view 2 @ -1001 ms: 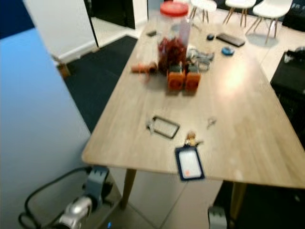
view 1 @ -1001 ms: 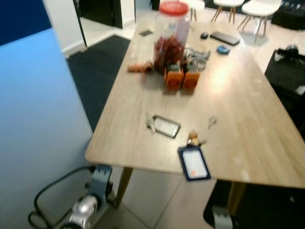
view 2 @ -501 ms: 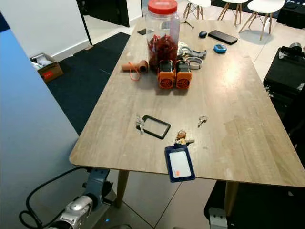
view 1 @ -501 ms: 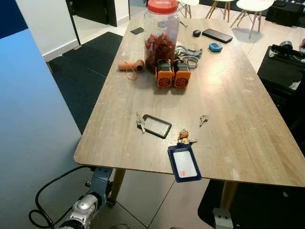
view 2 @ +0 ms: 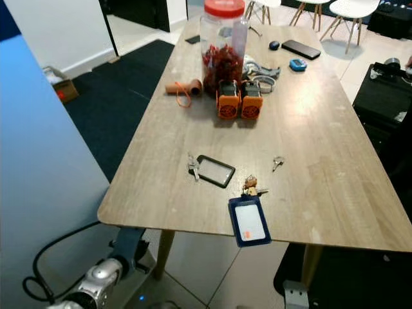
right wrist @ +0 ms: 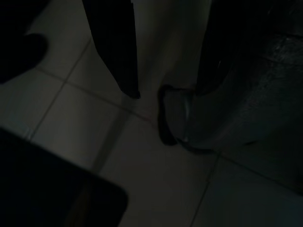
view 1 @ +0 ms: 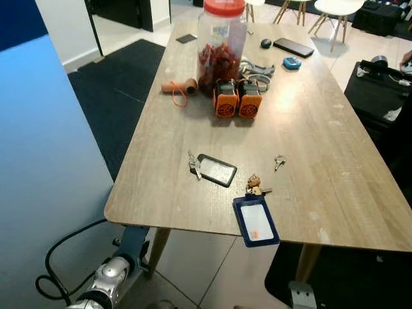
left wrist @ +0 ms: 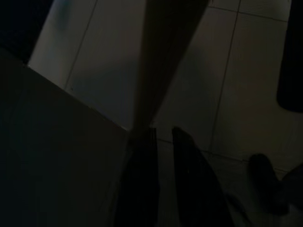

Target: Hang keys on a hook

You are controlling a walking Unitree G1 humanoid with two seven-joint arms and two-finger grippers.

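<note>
On the wooden table [view 1: 322, 129], near its front edge, lie three sets of keys. A bunch with a brown charm [view 1: 254, 185] is joined to a blue badge holder [view 1: 256, 221]. Further left, keys [view 1: 193, 164] lie against a black card holder [view 1: 215, 170]. A single small key [view 1: 279, 161] lies to the right. My left arm [view 1: 109, 275] hangs low beside the table's front left leg. In the dark left wrist view, the left gripper [left wrist: 164, 131] points at the tiled floor, its fingers close together. The right gripper [right wrist: 168, 92] hangs over the floor, open with nothing between its fingers.
Mid-table stand a clear jar with a red lid [view 1: 222, 38] and two orange devices [view 1: 237, 106], with a brown roll [view 1: 177, 86] to their left. A phone [view 1: 293, 47] lies at the far end. A blue panel [view 1: 45, 167] stands at my left, and a black case [view 1: 380, 90] on the right.
The camera has shifted and the picture has sharpened from blurred a second ago. Nothing on the table has moved. Both arms still hang low.
</note>
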